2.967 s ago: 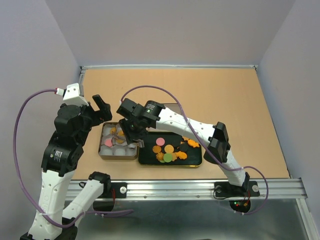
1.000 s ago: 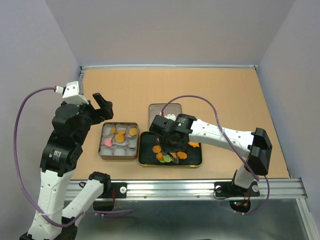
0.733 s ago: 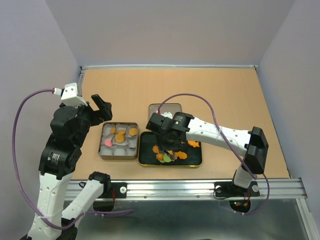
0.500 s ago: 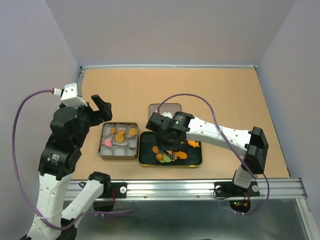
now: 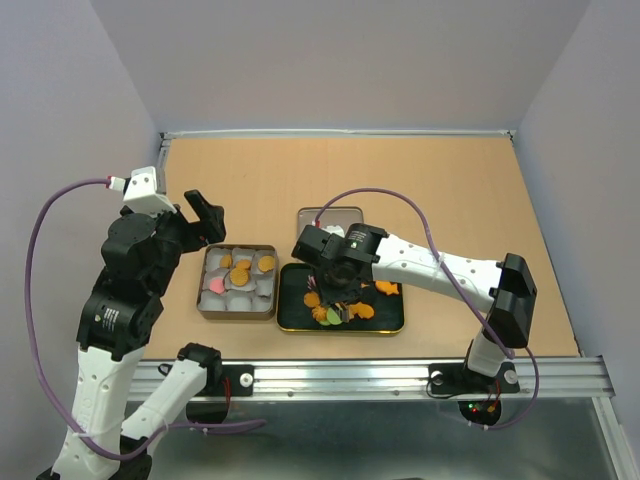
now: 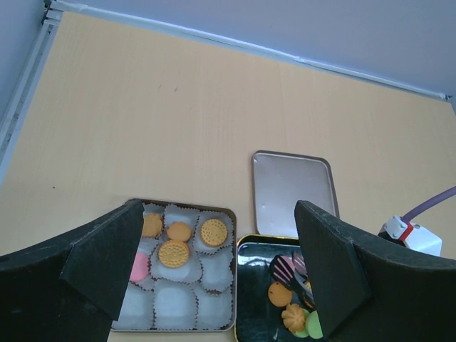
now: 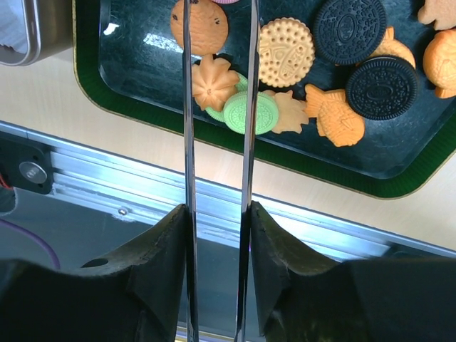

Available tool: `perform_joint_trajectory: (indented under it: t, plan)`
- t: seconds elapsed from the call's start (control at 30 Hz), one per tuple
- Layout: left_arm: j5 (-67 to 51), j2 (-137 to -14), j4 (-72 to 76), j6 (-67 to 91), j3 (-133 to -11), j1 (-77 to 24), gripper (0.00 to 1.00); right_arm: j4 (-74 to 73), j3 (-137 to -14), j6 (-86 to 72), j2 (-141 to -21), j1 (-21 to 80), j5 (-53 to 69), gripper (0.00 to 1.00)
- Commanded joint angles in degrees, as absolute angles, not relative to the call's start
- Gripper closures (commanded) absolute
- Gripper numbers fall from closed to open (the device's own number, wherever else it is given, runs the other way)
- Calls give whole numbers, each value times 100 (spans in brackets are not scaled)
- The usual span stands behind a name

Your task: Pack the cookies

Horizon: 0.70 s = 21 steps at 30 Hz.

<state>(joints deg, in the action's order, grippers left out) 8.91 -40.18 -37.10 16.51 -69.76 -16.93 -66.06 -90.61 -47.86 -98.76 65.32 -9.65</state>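
Loose cookies (image 5: 328,314) lie on a black tray (image 5: 392,318): an orange flower (image 7: 211,82), a green round (image 7: 251,112), black rounds (image 7: 350,30) and orange fish (image 7: 335,117). A square tin (image 5: 203,300) with paper cups holds four orange cookies (image 6: 174,253) and a pink one (image 6: 140,267). My right gripper (image 5: 336,293) reaches down into the tray's left half. Its thin blades (image 7: 247,85) straddle the flower cookie and a round orange one (image 7: 203,25) with a gap between them. The blade tips run off the top of the right wrist view. My left gripper (image 5: 205,215) hangs wide open above the tin.
The tin's silver lid (image 5: 330,218) lies flat just behind the tray. The aluminium rail (image 5: 380,375) runs along the table's near edge, close to the tray's front rim. Bare tabletop (image 5: 450,190) stretches behind and to the right.
Three seconds ago my right gripper was over the tin; it has swung right onto the tray. In the last second it edged left and its blades narrowed. The left arm stayed put.
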Motion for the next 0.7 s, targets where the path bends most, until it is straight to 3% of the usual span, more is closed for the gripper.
perform_joint_trajectory:
  t: [0.0, 0.3, 0.43, 0.67]
  plan:
    - [975, -3973, -3481, 1547, -6891, -1731, 2, -6636, -9088, -4825, -9853, 6521, -932, 67]
    - [1028, -3973, -3489, 1529, -6899, -1740, 1, -6996, -10780, -4711, -10010, 6521, -1424, 71]
    - [1046, -3981, -3480, 1538, -6908, -1740, 1, -6891, -11590, -4317, -10151, 6521, -1214, 75]
    - [1055, -3973, -3472, 1547, -6908, -1740, 1, -6364, -11786, -3999, -10406, 6626, -353, 76]
